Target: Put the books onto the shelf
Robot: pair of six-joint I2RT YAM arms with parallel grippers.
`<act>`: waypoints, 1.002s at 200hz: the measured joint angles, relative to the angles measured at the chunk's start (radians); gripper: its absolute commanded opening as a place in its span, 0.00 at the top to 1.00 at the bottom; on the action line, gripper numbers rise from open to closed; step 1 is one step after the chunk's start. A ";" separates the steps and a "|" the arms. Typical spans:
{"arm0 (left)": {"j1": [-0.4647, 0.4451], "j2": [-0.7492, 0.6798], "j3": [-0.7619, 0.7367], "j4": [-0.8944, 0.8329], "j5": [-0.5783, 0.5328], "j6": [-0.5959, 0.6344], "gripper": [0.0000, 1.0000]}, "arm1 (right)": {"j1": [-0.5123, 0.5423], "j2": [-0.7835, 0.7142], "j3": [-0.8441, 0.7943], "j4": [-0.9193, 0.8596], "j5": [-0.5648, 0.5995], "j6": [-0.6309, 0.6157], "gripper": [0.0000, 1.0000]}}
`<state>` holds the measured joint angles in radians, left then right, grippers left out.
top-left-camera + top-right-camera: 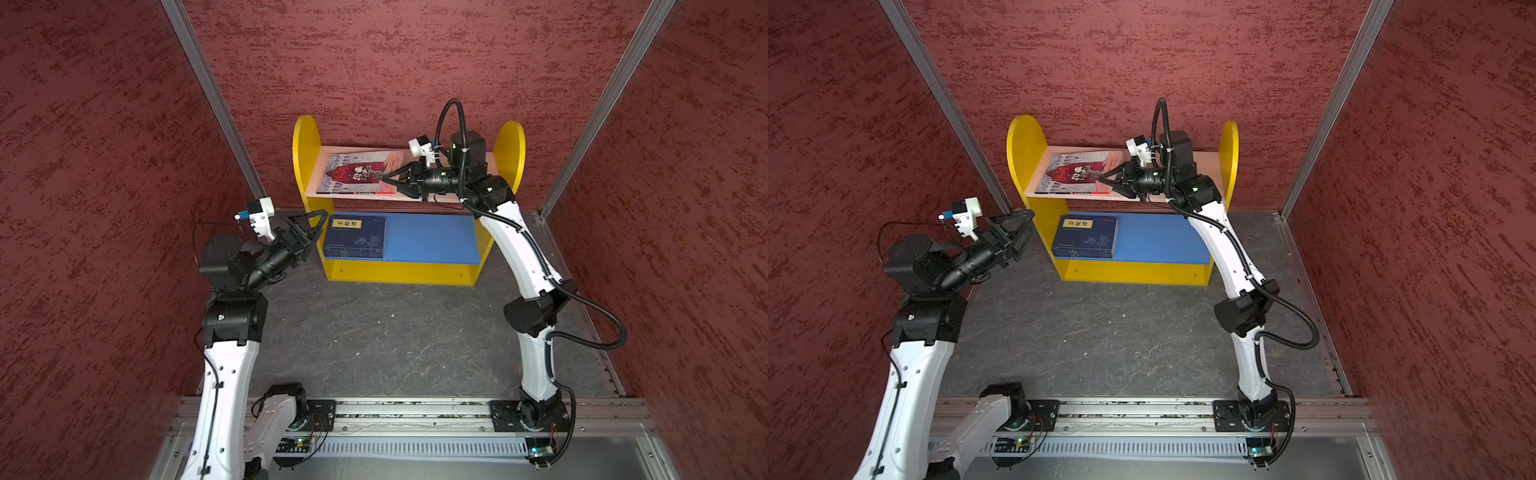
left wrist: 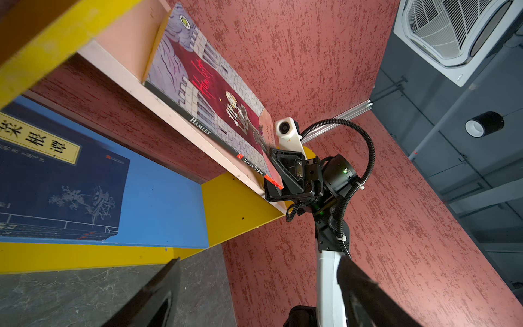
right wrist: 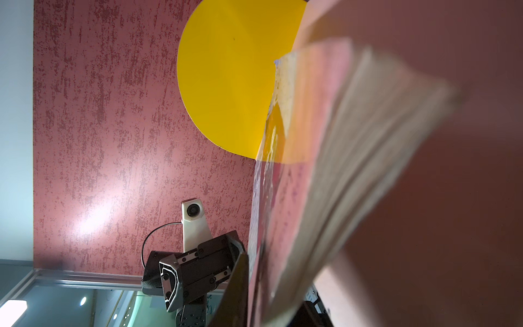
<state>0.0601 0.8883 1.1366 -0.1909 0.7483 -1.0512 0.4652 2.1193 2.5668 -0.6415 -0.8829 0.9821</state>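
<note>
Well, in both top views the right arm (image 1: 505, 232) bends over the shelf (image 1: 306, 137), right tool (image 1: 385, 177) pinching the pink book (image 1: 353, 170) on the upper board (image 1: 318, 170); the left tool (image 1: 321, 224) gapes empty near the navy books (image 1: 355, 243) below. Left wrist view: pinch at the book's corner. Right wrist view: blurred page edges.

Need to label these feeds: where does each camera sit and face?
Top views: above arm bases, facing down at the shelf; both arms show.
Left wrist: low beside the shelf, facing up across it; open left pincer shows.
Right wrist: at the upper board, along the Hamlet book; right pincer shows.
Shared: all show the Hamlet book.
</note>
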 measured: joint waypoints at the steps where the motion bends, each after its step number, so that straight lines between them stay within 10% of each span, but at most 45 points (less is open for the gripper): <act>1: -0.003 0.003 0.001 0.002 -0.002 -0.001 0.13 | 0.000 0.000 0.000 0.000 0.000 0.000 0.82; 200: -0.224 0.326 0.215 0.074 -0.161 -0.097 0.11 | 0.000 0.000 0.013 -0.033 0.055 0.028 0.54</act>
<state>-0.1635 1.2140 1.3518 -0.1173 0.5869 -1.1481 0.4652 2.1193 2.5793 -0.6746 -0.8284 1.0100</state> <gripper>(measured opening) 0.890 0.458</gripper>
